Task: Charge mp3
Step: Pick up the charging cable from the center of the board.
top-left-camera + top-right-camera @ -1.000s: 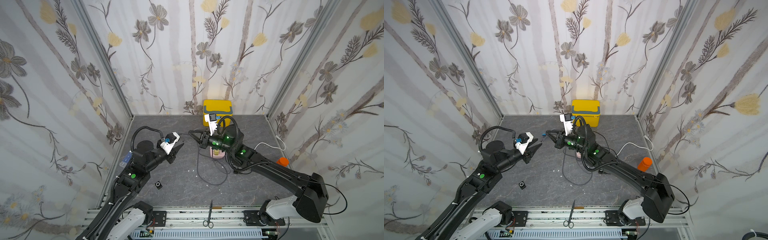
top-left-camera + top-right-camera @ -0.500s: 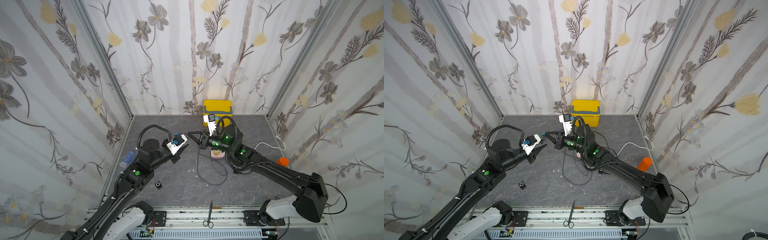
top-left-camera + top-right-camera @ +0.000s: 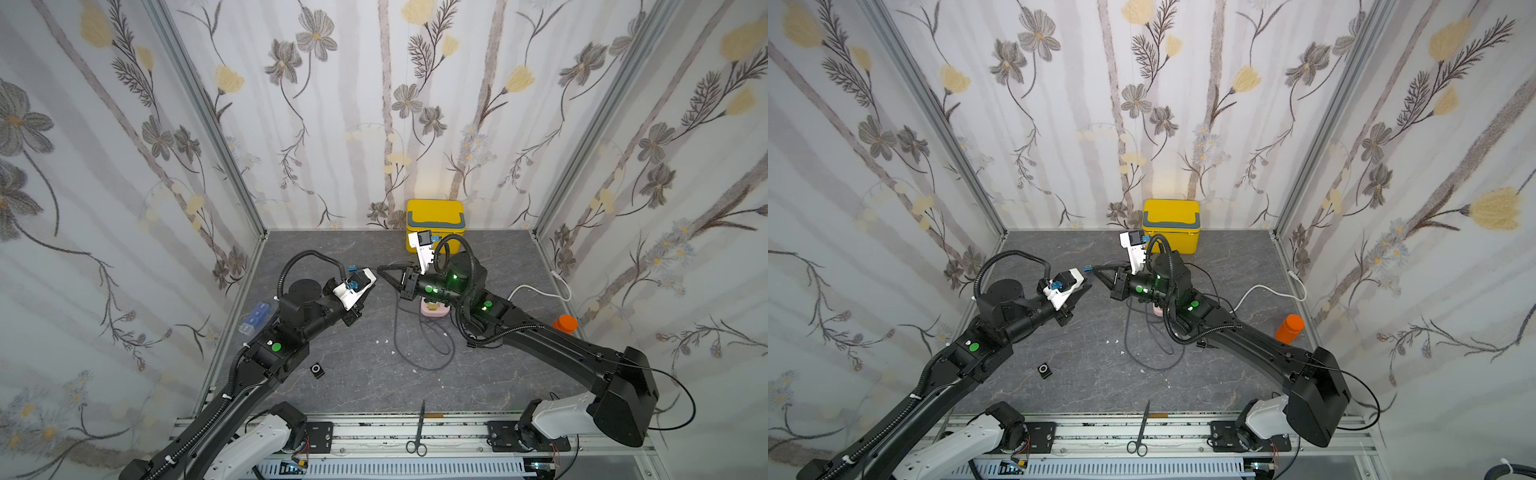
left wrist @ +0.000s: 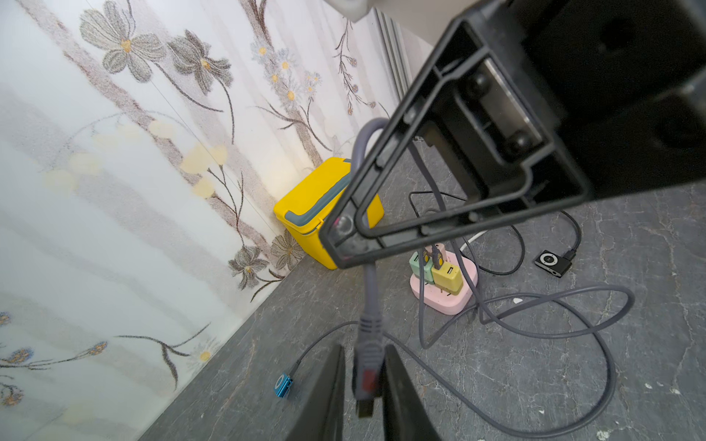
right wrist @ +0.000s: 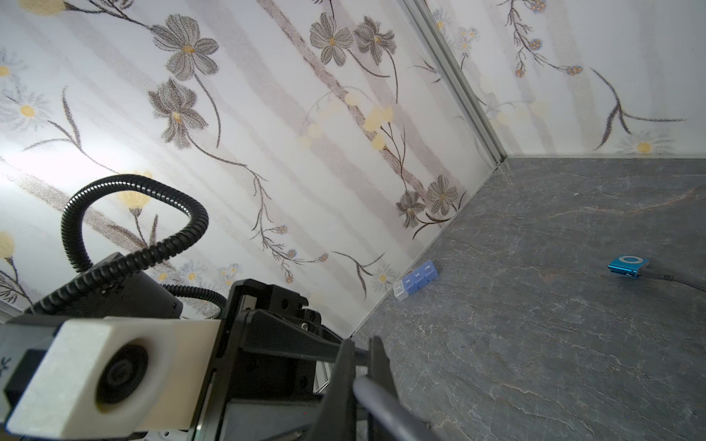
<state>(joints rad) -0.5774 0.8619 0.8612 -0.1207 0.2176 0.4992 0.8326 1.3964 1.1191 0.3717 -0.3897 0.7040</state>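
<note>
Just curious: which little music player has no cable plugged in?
The black player lying alone beside the left arm; the blue player and the second black player are both plugged in.

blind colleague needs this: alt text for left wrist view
The left gripper straddles the plug of a grey cable held by the right gripper. Beyond: a pink power strip, a black mp3 player, a blue mp3 player, a yellow box.

Small black mp3 player (image 3: 317, 370) lies flat, unplugged, well apart from the raised grey cable (image 4: 370, 290).
</note>
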